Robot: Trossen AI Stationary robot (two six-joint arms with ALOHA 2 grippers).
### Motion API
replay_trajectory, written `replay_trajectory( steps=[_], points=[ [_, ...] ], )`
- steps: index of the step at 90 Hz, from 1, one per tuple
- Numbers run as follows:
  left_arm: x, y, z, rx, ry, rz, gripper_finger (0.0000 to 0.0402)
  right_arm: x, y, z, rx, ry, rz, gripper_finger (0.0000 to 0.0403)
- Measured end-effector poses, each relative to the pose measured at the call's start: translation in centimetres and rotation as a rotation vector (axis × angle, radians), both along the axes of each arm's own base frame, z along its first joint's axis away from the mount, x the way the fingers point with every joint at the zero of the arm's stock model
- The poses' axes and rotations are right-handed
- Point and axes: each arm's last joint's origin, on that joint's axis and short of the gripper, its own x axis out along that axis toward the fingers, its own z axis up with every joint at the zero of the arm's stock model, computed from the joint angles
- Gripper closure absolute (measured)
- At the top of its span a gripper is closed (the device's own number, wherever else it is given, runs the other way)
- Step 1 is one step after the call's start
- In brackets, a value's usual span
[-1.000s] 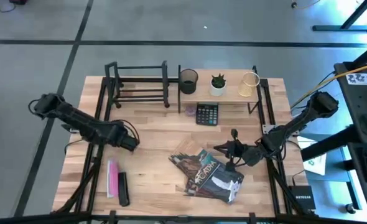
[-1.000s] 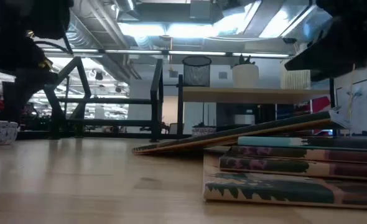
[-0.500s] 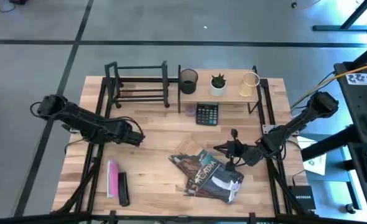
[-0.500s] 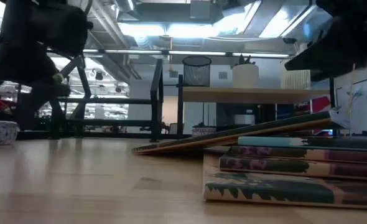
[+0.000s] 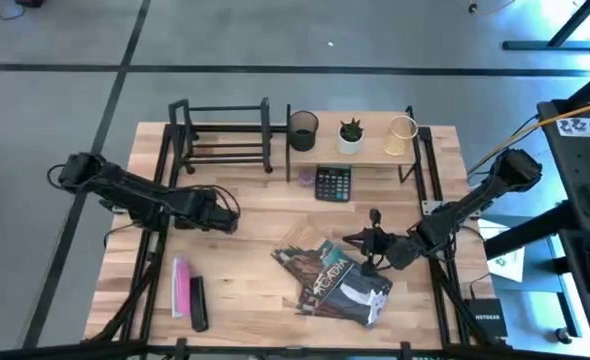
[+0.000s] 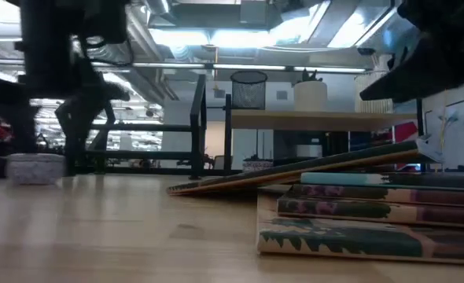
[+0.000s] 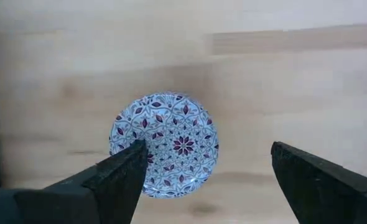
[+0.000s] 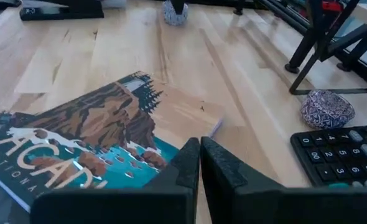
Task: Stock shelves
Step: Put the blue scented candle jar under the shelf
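A small round dish (image 7: 165, 144) with a purple flower pattern lies flat on the table, left of middle (image 5: 233, 224). My left gripper (image 7: 208, 148) stands open over it, pointing down. A stack of books (image 5: 333, 282) lies at the near right; its top book (image 6: 295, 169) slants with one edge on the table. My right gripper (image 8: 200, 149) is shut and hovers above the top cover (image 8: 90, 140), clear of it in the low view. The wood-board shelf (image 5: 370, 152) and the black rack (image 5: 223, 135) stand at the far edge. My left gripper comes at the dish from above, one finger on either side. The inner side of one finger (image 7: 118, 177) lies at the dish's rim (image 7: 147, 163); the other finger (image 7: 320, 180) stands well clear. The dish rests flat on the table.
On the wood shelf stand a black mesh cup (image 5: 302, 130), a small plant (image 5: 350, 134) and a pale wire cup (image 5: 402, 135). In front lie a calculator (image 5: 333, 183) and a second patterned dish (image 8: 326, 109). A pink and a black item (image 5: 187, 292) lie near left.
My left gripper has moved toward the table's right edge, and the patterned dish has slid along the table the same way with it, staying flat.
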Motion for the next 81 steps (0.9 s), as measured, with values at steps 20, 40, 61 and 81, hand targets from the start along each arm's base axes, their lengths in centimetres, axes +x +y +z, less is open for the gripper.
replay_trajectory(
  steps=[20,40,61,81],
  points=[
    [1.3,-0.1,2.6,0.052,-0.050,-0.125,0.0084,0.1,0.1,0.2,-0.005,-0.015,0.009,0.0403],
    [1.3,-0.5,1.8,0.064,-0.003,-0.204,0.0084,0.1,0.1,0.2,-0.005,-0.018,0.010,0.0403],
    [2.5,-0.4,-0.7,0.092,0.104,-0.244,0.0084,0.1,0.1,0.2,-0.005,-0.018,0.010,0.0403],
    [4.3,0.2,-3.2,0.052,0.128,-0.262,0.0084,0.1,0.1,0.2,-0.005,-0.018,0.010,0.0403]
  ],
)
